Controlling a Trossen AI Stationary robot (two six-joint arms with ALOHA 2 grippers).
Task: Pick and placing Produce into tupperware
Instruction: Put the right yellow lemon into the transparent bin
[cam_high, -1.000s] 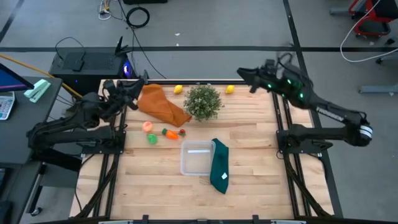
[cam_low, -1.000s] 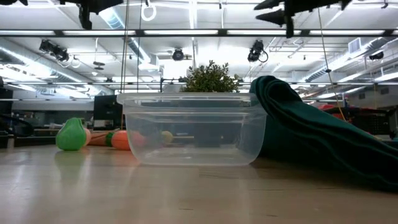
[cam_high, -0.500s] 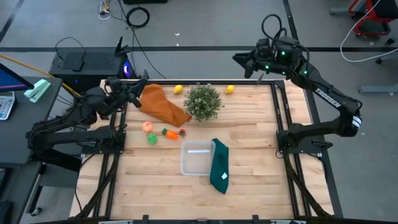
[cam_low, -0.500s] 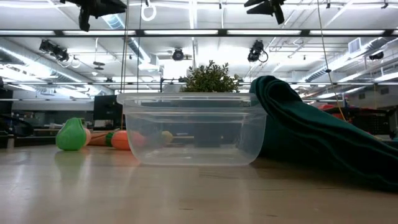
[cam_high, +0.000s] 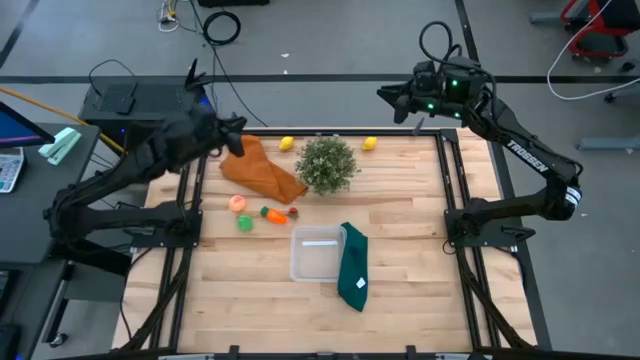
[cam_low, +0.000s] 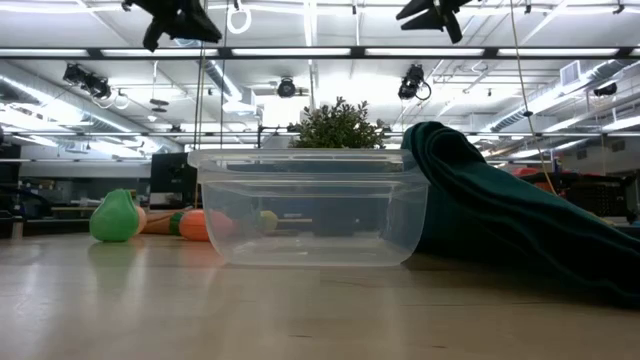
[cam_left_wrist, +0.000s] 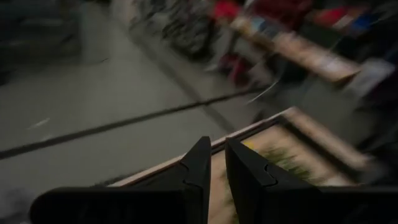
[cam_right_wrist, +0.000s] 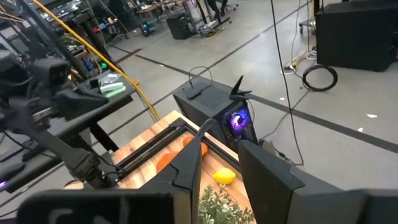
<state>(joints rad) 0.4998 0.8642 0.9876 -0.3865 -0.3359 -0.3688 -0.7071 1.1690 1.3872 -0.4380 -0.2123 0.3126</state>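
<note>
My left fingers (cam_left_wrist: 212, 177) are nearly together with nothing between them; my right fingers (cam_right_wrist: 186, 177) stand a small gap apart, also empty. Left gripper (cam_high: 238, 125) is high over the far left table edge, beside the orange cloth (cam_high: 262, 169); right gripper (cam_high: 383, 95) is high past the far edge, beyond the plant (cam_high: 326, 164). The tupperware (cam_high: 316, 253) is empty, on the near side of the plant, touching the green cloth (cam_high: 352, 264). Nothing picked yet. I'd open wide, come back over the produce, tilt down and take the produce nearest the tupperware first: red piece (cam_high: 293, 212), carrot (cam_high: 272, 214), green one (cam_high: 245, 223), peach (cam_high: 237, 202). Lemons (cam_high: 287, 144) sit at the far edge, flanking the plant. The low view confirms the tupperware is empty; the high view gives the layout.
</note>
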